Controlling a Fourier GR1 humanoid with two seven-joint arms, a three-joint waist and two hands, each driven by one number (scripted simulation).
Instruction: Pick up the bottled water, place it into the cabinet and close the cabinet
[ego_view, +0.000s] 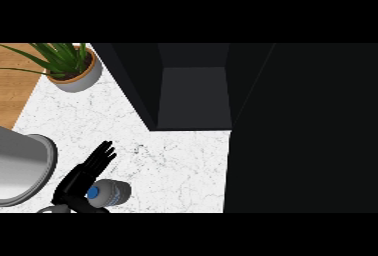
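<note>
The bottled water (114, 192) stands on the white marble counter (177, 165) near the view's lower edge, seen from above, with its blue cap toward the left. My left hand (83, 176) is just left of it and touches its cap side, fingers straight and pointing up and to the right, so the hand is open. The dark cabinet (196, 95) sits at the back of the counter with its inside showing. Its open door (303, 130) fills the right side of the view as a large black panel. My right hand does not show.
A potted green plant (74, 70) stands at the back left, beside a strip of wooden surface (18, 95). A grey rounded basin (26, 170) lies at the left edge, close to my left hand.
</note>
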